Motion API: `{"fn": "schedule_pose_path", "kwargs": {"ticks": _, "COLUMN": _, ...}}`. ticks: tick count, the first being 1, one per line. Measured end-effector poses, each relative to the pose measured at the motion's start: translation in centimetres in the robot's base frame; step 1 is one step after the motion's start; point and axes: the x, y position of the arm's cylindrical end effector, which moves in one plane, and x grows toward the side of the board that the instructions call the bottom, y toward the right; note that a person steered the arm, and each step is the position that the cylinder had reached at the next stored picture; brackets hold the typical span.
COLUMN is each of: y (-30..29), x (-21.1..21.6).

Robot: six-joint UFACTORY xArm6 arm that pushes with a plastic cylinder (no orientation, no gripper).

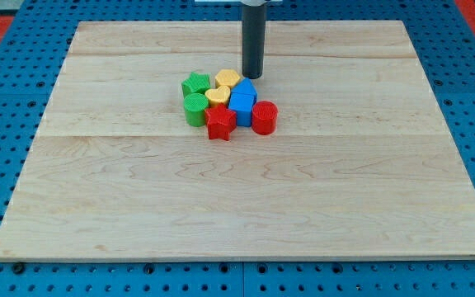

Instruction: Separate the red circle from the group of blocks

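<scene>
A: Camera view first: where is my tip (pixel 253 77) placed?

B: It is seen near the board's (pixel 138 214) top edge, just above the blue block (pixel 243 103) and beside the yellow block (pixel 228 79). No fingers are carried, only a rod, so nothing is clamped.

A: And the red circle (pixel 264 117)?

B: It is found at the cluster's right side, touching the blue block, with the red star (pixel 220 122) to its left. 2 green blocks (pixel 195 108) and 1 more yellow block (pixel 218 96) are packed on the cluster's left.
</scene>
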Motion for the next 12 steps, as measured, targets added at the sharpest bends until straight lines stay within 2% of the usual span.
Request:
{"fn": "schedule_pose_path", "kwargs": {"ticks": 1, "y": 3.6, "x": -2.6}}
{"fn": "schedule_pose_path", "kwargs": {"ticks": 2, "y": 8.1, "x": -3.1}}
{"fn": "schedule_pose_path", "kwargs": {"ticks": 6, "y": 9.6, "x": -2.7}}
{"fn": "schedule_pose_path", "kwargs": {"ticks": 8, "y": 11.3, "x": 1.3}}
{"fn": "schedule_pose_path", "kwargs": {"ticks": 10, "y": 5.0, "x": 9.2}}
{"fn": "schedule_pose_path", "kwargs": {"ticks": 12, "y": 2.0, "x": 17.2}}
